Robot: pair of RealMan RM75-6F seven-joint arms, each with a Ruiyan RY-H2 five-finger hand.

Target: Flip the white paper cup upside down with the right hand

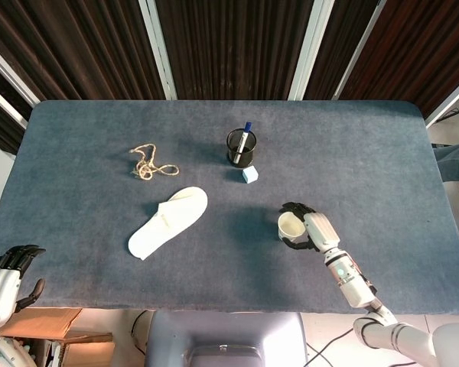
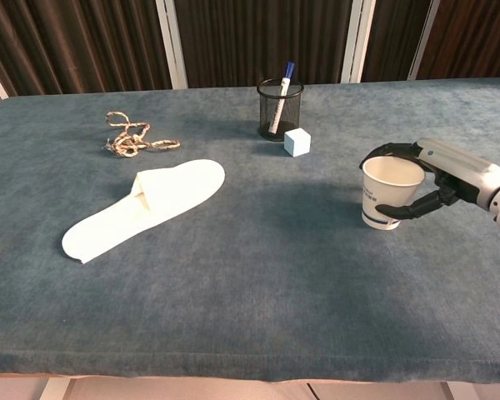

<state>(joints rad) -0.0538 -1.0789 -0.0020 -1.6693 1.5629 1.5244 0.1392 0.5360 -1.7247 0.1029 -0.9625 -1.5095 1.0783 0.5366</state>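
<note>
The white paper cup (image 1: pixel 290 226) (image 2: pixel 387 193) stands upright, mouth up, on the right part of the blue table (image 1: pixel 92 153) (image 2: pixel 233 292). My right hand (image 1: pixel 312 230) (image 2: pixel 437 173) wraps it from the right side, fingers curled behind its rim and thumb across its front wall, gripping it. The cup's base still looks to be on the cloth. My left hand (image 1: pixel 6 277) hangs off the table's near left corner, fingers loosely curled with nothing in them; the chest view does not show it.
A black mesh pen holder (image 1: pixel 241 147) (image 2: pixel 279 108) with a marker and a small pale cube (image 1: pixel 250 174) (image 2: pixel 296 142) stand behind the cup. A white slipper (image 1: pixel 168 222) (image 2: pixel 146 207) and a tangle of twine (image 1: pixel 149 163) (image 2: pixel 132 137) lie to the left.
</note>
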